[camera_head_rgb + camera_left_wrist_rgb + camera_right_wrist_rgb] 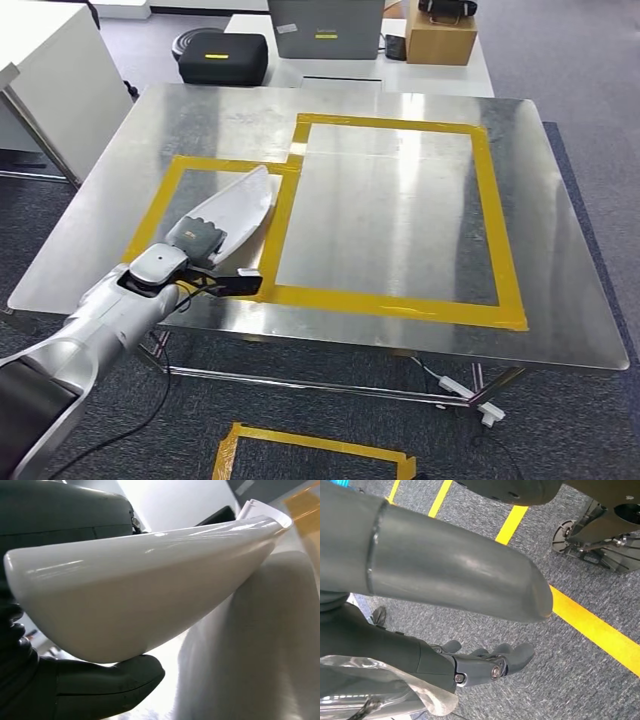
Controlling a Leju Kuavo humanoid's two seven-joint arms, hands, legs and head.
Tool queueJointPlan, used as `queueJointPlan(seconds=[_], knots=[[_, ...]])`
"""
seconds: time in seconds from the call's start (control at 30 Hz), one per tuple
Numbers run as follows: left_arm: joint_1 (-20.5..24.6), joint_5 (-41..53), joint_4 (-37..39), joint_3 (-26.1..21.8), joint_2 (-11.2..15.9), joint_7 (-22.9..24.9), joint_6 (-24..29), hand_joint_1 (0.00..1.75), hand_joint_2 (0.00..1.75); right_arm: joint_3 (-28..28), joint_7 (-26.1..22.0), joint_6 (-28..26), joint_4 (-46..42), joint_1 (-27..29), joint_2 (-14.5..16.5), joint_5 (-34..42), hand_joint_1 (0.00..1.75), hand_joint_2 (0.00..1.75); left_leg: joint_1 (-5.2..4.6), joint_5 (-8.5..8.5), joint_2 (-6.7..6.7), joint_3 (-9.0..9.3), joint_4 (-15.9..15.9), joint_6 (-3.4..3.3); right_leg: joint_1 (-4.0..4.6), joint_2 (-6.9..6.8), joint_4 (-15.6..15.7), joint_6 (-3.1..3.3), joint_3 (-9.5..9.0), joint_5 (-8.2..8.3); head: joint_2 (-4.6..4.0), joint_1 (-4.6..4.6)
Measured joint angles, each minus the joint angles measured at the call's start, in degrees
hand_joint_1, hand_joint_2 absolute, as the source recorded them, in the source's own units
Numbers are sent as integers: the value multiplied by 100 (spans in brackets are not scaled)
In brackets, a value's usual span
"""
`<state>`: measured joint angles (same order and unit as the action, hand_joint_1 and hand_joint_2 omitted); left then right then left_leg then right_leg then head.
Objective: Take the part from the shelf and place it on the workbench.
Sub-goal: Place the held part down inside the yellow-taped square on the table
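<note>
While the silver left arm reaches in from the lower left of the head view and slants up over the near edge of the workbench point(528, 200), the left hand point(195, 237) sits at its end above the smaller of two yellow tape outlines point(162, 195) on the metal top, holding the near end of the white part point(243, 205). In the left wrist view the dark thumb point(113, 685) lies along one side of the part's glossy curved shell point(132, 600) and the dark bulk of the hand presses the opposite side, so the piece is clamped between them; how the other fingers lie cannot be told, since the part hides them. The part is a long, tapering, slightly curved shell. Its long axis runs from the hand away and to the right across the bench, its far end pointing toward the corner where the small outline meets the large tape rectangle point(494, 215) and lying just over the small outline's back strip. Whether its underside touches the metal cannot be told. The right hand point(486, 662) hangs over grey carpet point(584, 690) crossed by a yellow floor line point(595, 630), its dark fingers point(516, 655) stretched out loosely side by side and gripping nothing.
</note>
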<state>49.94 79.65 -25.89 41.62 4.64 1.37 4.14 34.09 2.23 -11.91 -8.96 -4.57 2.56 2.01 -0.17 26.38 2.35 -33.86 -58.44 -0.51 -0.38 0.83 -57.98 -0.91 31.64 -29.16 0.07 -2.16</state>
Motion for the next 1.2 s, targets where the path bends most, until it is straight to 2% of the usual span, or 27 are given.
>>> queueJointPlan(seconds=[0.13,0.57,0.77,0.9,0.97,1.03,1.13,1.2], knots=[[68,80,62,98,9,177,-34,175,175,-8,0,-1,0,1,0,11,0,0,0,-2,0,3,0,-1,0,0,0,0,-2,1,0,1],[131,103,141,191,13,235,-33,175,175,-13,0,-1,0,1,0,18,0,0,-1,-3,0,3,0,-2,0,0,0,-1,-3,2,1,1],[133,297,175,198,7,635,62,175,175,-21,-2,-5,0,2,0,51,0,0,0,-3,0,3,-1,-2,0,1,0,-2,-1,3,1,1],[131,393,198,202,-5,815,182,0,0,-27,-5,-28,0,9,0,67,0,0,0,-3,0,1,-1,-2,0,0,0,-2,0,3,0,1],[128,406,202,203,-13,834,257,0,0,-29,-11,-39,0,18,0,77,0,0,0,-3,0,0,-1,-2,0,0,0,-2,1,2,0,1],[86,312,198,175,-21,738,597,0,0,-31,-15,-58,0,31,0,80,0,0,-1,-3,0,-2,-1,-2,-1,1,0,-2,3,2,0,1],[-59,73,162,11,-33,446,1802,0,0,-32,-19,-89,0,64,0,77,0,0,-1,-3,2,-7,-1,-3,-1,-2,0,-3,8,1,1,1],[-136,22,117,-117,-39,316,2388,0,0,-32,-23,-92,0,74,0,69,0,0,-1,-2,3,-9,-1,-3,-3,-1,0,-4,9,1,1,2]])
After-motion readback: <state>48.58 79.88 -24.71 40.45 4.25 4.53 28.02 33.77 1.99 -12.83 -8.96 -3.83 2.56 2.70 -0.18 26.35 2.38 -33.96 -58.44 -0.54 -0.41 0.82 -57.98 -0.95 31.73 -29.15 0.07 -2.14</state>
